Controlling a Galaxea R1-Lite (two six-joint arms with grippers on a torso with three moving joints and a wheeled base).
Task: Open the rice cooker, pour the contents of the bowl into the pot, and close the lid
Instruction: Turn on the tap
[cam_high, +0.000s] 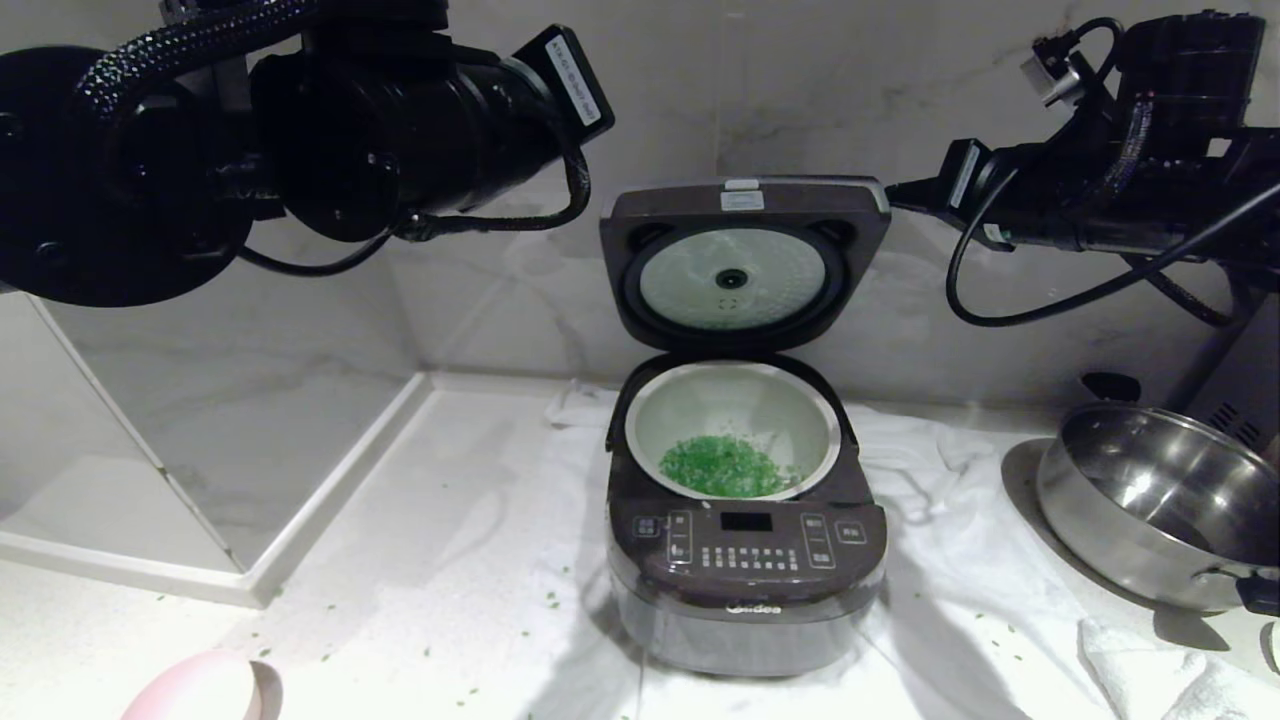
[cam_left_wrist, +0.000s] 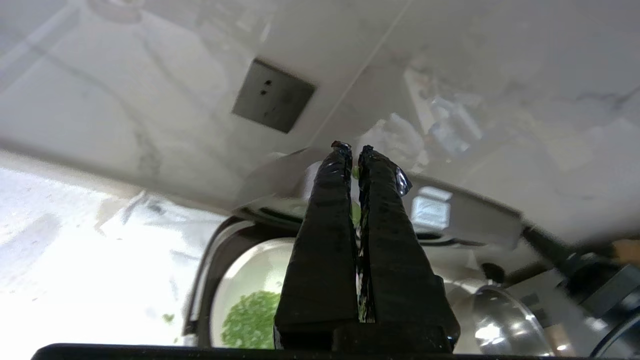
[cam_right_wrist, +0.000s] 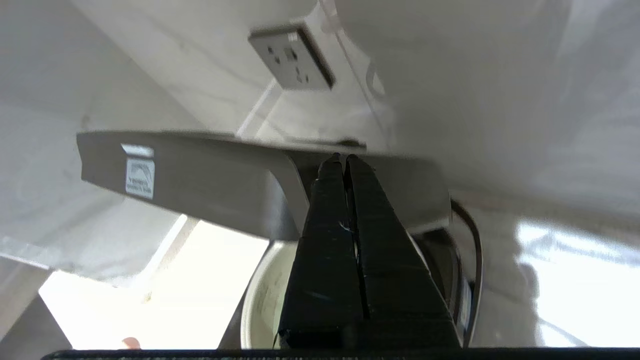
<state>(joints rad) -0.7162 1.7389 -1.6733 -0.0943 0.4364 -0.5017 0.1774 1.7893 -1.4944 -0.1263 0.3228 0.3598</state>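
The rice cooker (cam_high: 745, 590) stands in the middle of the counter with its lid (cam_high: 745, 260) swung upright, silvery underside facing me. The white pot (cam_high: 735, 395) holds a heap of green bits (cam_high: 722, 467). The pink bowl (cam_high: 200, 690) rests at the near left edge, partly cut off. My right gripper (cam_right_wrist: 341, 158) is shut and empty, its tips against the lid's (cam_right_wrist: 200, 175) top edge at the upper right corner (cam_high: 893, 193). My left gripper (cam_left_wrist: 352, 148) hangs shut, up to the left of the cooker, with a few green bits stuck between its fingers.
A shiny steel pan (cam_high: 1150, 500) stands to the right of the cooker. A white cloth (cam_high: 950, 600) lies under the cooker and pan. Loose green bits dot the counter. The marble wall with a socket (cam_right_wrist: 292, 57) rises just behind the lid.
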